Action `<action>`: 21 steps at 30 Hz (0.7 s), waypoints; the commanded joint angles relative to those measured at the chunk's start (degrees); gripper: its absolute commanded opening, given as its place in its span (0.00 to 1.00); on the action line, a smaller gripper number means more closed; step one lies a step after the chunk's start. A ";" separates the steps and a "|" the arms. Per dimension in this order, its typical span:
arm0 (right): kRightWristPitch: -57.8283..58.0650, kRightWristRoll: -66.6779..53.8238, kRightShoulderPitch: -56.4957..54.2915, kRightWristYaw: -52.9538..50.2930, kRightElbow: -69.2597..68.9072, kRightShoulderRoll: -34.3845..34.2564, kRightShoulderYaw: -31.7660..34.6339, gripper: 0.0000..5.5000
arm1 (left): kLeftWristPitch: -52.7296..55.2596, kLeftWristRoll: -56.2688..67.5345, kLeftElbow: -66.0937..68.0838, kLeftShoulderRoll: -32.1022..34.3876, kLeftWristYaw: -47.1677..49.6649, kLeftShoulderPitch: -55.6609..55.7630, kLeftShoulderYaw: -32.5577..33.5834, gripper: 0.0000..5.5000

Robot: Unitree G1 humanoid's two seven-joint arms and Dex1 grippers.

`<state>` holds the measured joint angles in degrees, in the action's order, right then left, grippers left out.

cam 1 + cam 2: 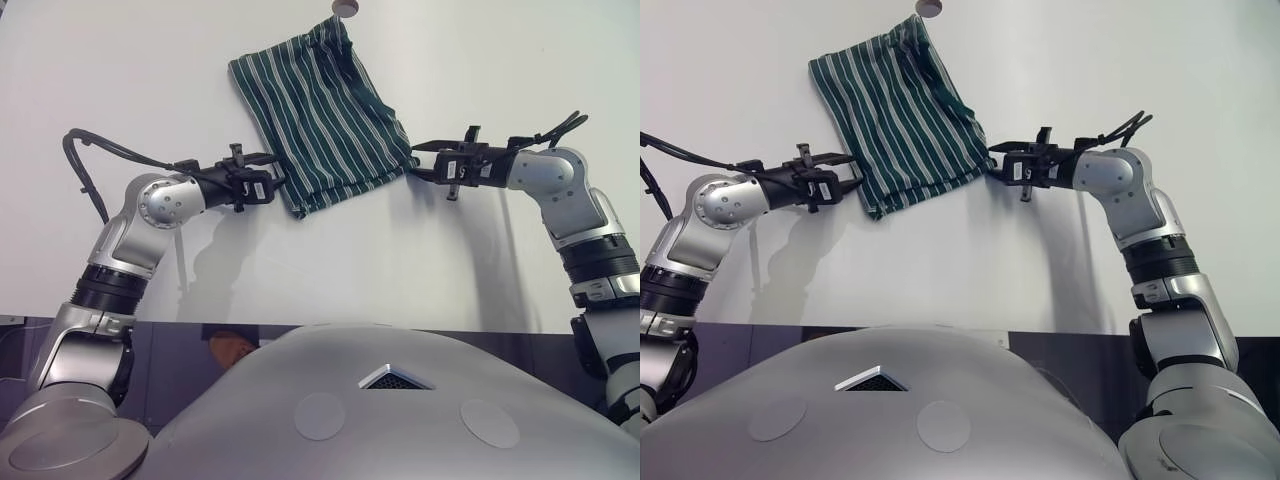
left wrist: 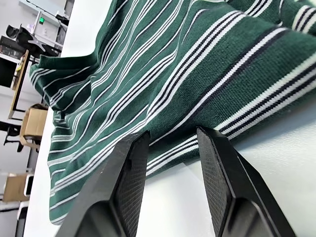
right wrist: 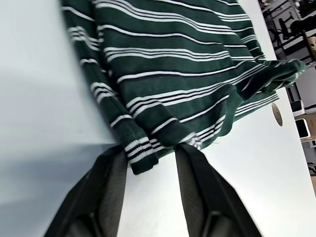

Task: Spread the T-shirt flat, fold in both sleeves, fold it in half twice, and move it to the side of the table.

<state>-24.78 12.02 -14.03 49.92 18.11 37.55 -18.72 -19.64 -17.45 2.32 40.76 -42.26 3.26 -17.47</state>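
Note:
The T-shirt [image 1: 320, 110], dark green with white stripes, lies folded into a slanted rectangle on the white table [image 1: 500, 70]. My left gripper [image 1: 275, 172] is at the shirt's near left corner. It is open, and its fingers [image 2: 131, 173] straddle the hem of the T-shirt [image 2: 173, 74] low over the table. My right gripper [image 1: 415, 160] is at the near right corner. It is open too, with the folded corner of the T-shirt [image 3: 143, 148] lying loose between its fingers [image 3: 192, 182]. The far end of the shirt is bunched up.
A small round grey disc [image 1: 344, 8] sits at the table's far edge, just beyond the shirt. Bare white table surface spreads left, right and in front of the shirt down to the near edge [image 1: 300, 325].

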 commanded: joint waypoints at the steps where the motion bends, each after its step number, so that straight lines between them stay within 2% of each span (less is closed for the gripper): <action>1: -1.95 4.84 -1.90 -1.85 3.85 -0.70 -2.63 0.31 | -1.35 -1.12 0.96 1.67 -1.02 -0.58 -0.86 0.32; 4: -3.26 6.05 -3.05 -3.16 6.17 -1.51 -3.89 0.21 | -1.38 1.37 -0.01 2.44 -2.03 0.67 0.75 0.32; 9: -4.67 6.48 -2.53 -2.94 6.61 -0.91 -5.37 0.01 | 4.37 10.20 -2.75 4.23 -7.07 0.94 5.18 0.32; 15: -2.32 2.72 0.51 0.00 1.69 1.54 -4.36 0.00 | 3.61 11.03 -8.47 11.13 -14.09 -6.64 4.24 0.32; 21: -1.16 2.05 -0.28 1.19 1.33 1.75 -4.55 0.00 | 4.67 4.41 -8.69 3.36 -8.26 -5.30 -0.77 0.32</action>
<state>-27.33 13.14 -14.93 49.16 18.91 38.36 -22.46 -14.62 -9.33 -7.36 45.77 -52.38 -3.25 -16.27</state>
